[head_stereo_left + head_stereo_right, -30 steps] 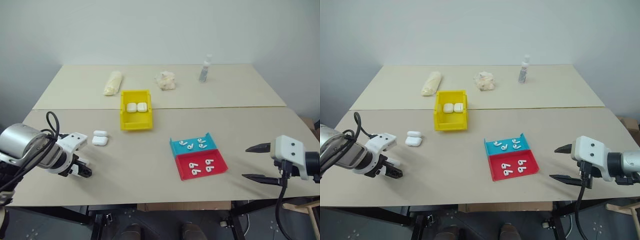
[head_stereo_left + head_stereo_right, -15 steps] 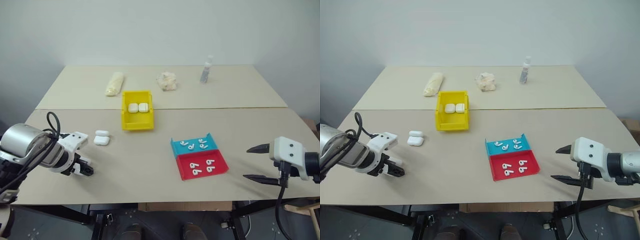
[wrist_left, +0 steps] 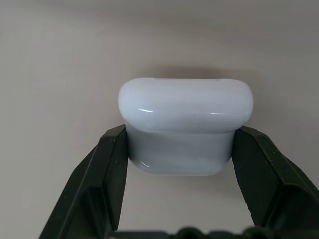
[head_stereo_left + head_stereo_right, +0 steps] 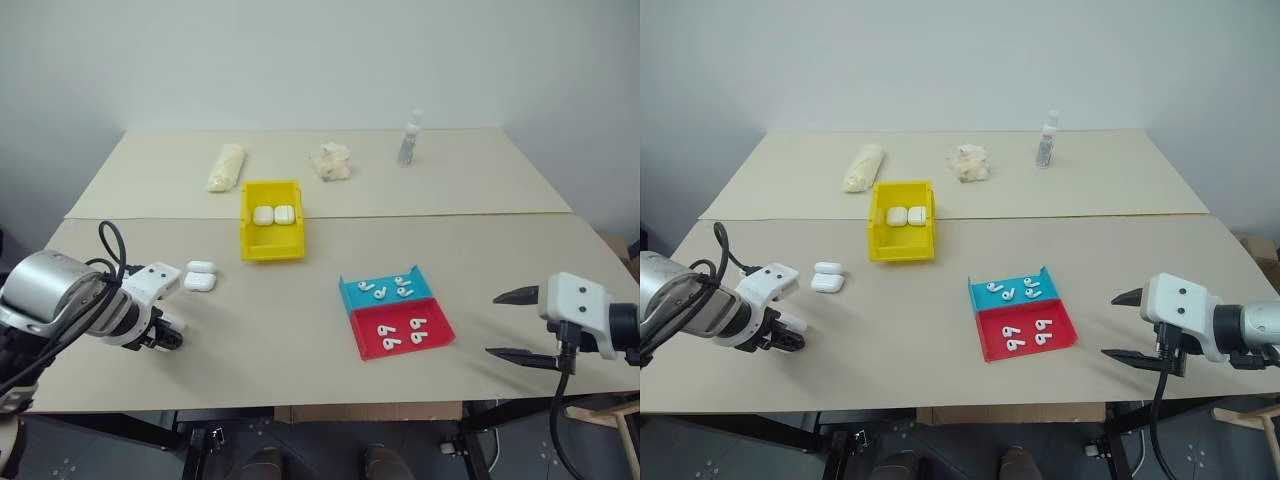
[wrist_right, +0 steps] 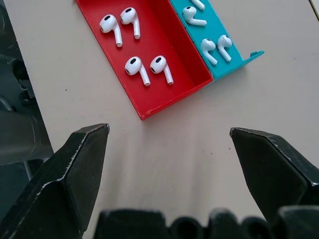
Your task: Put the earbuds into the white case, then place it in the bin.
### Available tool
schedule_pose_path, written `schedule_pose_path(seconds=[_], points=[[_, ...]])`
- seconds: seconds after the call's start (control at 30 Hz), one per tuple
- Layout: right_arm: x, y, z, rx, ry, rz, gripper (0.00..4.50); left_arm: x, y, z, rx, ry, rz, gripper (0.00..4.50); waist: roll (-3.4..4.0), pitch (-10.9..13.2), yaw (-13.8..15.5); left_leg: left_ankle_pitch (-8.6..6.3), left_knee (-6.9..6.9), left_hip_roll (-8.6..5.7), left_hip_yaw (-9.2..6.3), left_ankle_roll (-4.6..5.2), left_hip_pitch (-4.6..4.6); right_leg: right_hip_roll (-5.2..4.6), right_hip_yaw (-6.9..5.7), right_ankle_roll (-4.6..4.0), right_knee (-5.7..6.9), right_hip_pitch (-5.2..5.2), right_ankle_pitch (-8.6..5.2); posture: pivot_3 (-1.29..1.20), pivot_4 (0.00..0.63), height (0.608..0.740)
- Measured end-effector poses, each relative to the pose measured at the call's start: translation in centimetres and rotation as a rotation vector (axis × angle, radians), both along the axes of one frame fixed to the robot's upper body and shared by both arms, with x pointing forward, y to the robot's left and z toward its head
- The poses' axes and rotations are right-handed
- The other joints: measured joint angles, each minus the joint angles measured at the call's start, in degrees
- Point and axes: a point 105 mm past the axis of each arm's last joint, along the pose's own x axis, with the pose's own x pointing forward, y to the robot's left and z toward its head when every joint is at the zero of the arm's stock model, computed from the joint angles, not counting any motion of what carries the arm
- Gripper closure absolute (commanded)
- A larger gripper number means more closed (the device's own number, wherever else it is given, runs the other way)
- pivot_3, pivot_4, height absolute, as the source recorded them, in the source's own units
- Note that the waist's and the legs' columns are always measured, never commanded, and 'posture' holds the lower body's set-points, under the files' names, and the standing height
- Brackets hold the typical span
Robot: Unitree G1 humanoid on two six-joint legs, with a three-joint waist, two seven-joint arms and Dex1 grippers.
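Observation:
In the left wrist view my left gripper (image 3: 180, 133) is shut on a white case (image 3: 184, 107), one black finger on each side, just over the table top. In the left eye view that gripper (image 4: 168, 337) sits low at the table's front left. Two more white cases (image 4: 200, 277) lie beside it, and two lie in the yellow bin (image 4: 272, 242). Earbuds (image 5: 119, 26) lie in the red tray (image 4: 432, 338) and the teal tray (image 4: 390, 299). My right gripper (image 4: 494, 325) hangs open at the front right, apart from the trays, with nothing in it.
On the far table half lie a pale wrapped roll (image 4: 226, 166), a crumpled wad (image 4: 331, 161) and a small spray bottle (image 4: 409, 139). A seam runs between the two table halves (image 4: 450, 214). Bare table lies between the bin and the trays.
My left gripper's fingers have come together on the white case. The right gripper has kept still and stayed open.

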Motion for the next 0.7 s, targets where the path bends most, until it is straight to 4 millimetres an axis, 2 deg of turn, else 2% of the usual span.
schedule_pose_path(seconds=[0.13,0.2,0.3,0.4,0.43,0.53,0.7], points=[[0.4,-0.1,1.1,-0.029,-0.007,0.000,0.00,0.1,-1.1,4.0,-0.049,-0.224,-0.124,1.70,-0.01,0.0,-0.1,0.00,0.00,0.02,-0.08,-0.01,-0.10,-0.02,0.08,0.00,-0.02,-0.16,0.00,0.00,0.150,0.740],[0.6,0.0,2.1,-0.046,-0.014,0.004,0.00,0.2,-2.5,5.9,-0.100,-0.373,-0.234,1.70,-0.01,0.0,0.0,0.01,-0.01,0.04,-0.06,-0.01,-0.06,-0.02,0.12,0.00,-0.01,-0.15,0.00,0.00,0.150,0.740],[0.8,0.4,3.1,-0.082,-0.003,0.030,0.00,-0.1,-5.2,7.3,-0.215,-0.571,-0.404,1.70,0.07,0.0,0.1,0.01,-0.03,0.06,0.07,-0.01,0.08,-0.02,0.10,-0.02,-0.04,0.00,0.00,0.00,0.150,0.740],[1.3,0.9,4.2,-0.120,-0.004,0.060,0.00,-0.4,-7.9,7.6,-0.342,-0.725,-0.551,1.70,0.09,0.0,0.1,0.00,-0.04,0.06,0.20,-0.01,0.13,-0.02,0.06,-0.03,-0.13,0.11,0.02,0.00,0.150,0.740],[1.4,1.2,4.5,-0.136,0.003,0.083,0.00,-0.4,-8.8,7.8,-0.401,-0.829,-0.603,1.70,0.16,-0.1,0.1,0.00,-0.05,0.05,0.26,-0.01,0.14,-0.02,0.07,-0.03,-0.18,0.14,0.03,0.00,0.150,0.740],[1.6,2.5,4.9,-0.193,0.026,0.163,0.00,-0.6,-11.6,7.4,-0.529,-0.999,-0.756,1.70,0.14,-0.1,0.2,0.01,-0.05,0.05,0.28,-0.02,0.04,-0.02,-0.02,-0.03,-0.22,0.09,0.04,0.00,0.150,0.740],[1.4,4.1,3.7,-0.300,0.119,0.301,0.00,0.1,-14.0,5.2,-0.667,-1.064,-0.849,1.70,0.13,-0.1,0.2,0.00,0.00,0.03,0.25,-0.01,-0.04,-0.04,-0.06,0.01,-0.23,0.05,0.06,0.00,0.150,0.740]])
